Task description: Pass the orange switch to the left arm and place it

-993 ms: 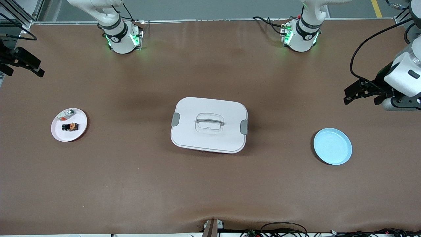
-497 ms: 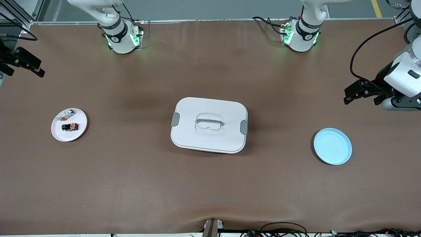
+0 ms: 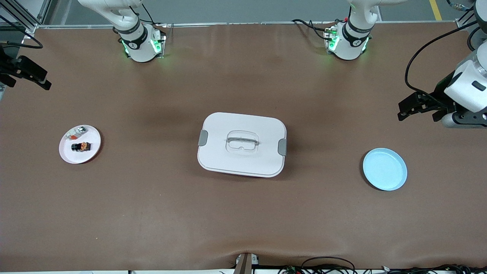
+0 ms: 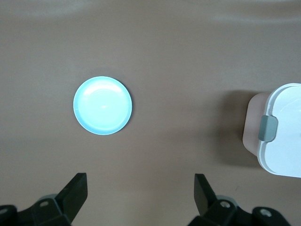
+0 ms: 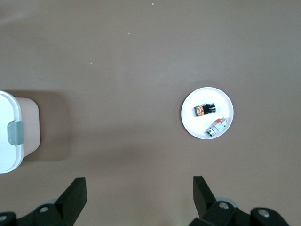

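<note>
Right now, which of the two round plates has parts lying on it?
The white plate toward the right arm's end; it holds the orange switch. The light blue plate is bare.

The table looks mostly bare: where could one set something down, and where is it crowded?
Bare table runs between the box and each plate, and along the front edge. The blue plate is empty. The white plate is crowded: orange switch and a silver piece.

Box [image 3: 242, 144] between two plates [image 3: 80, 144] [image 3: 384, 169] — switch [image 3: 81, 146] on one.
</note>
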### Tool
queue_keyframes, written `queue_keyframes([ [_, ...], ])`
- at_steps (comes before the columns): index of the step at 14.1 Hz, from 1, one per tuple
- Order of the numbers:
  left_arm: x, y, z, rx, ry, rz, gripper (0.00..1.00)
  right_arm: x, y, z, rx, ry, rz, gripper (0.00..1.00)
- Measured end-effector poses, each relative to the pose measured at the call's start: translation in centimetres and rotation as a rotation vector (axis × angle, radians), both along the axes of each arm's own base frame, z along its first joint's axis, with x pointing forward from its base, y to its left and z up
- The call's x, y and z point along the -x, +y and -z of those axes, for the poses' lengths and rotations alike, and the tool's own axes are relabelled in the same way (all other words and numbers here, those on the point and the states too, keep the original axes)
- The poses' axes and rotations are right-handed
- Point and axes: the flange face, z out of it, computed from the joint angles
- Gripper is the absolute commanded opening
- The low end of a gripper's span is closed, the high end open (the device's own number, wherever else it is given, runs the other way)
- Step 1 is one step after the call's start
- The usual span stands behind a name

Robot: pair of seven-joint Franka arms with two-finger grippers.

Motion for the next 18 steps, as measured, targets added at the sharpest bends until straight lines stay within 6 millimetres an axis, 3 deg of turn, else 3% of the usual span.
queue_keyframes([
  [3,0.0,0.0,0.0,0.0,0.0,0.0,1.0,-0.2,-1.4,0.7,0.001,0.016,-0.019,1.0],
  [12,0.0,0.0,0.0,0.0,0.0,0.0,1.0,-3.9,-2.6,8.1,0.002,0.141,-0.039,1.0],
  [18,0.0,0.0,0.0,0.0,0.0,0.0,1.0,-4.9,-4.4,15.3,0.098,0.18,-0.079,1.0],
])
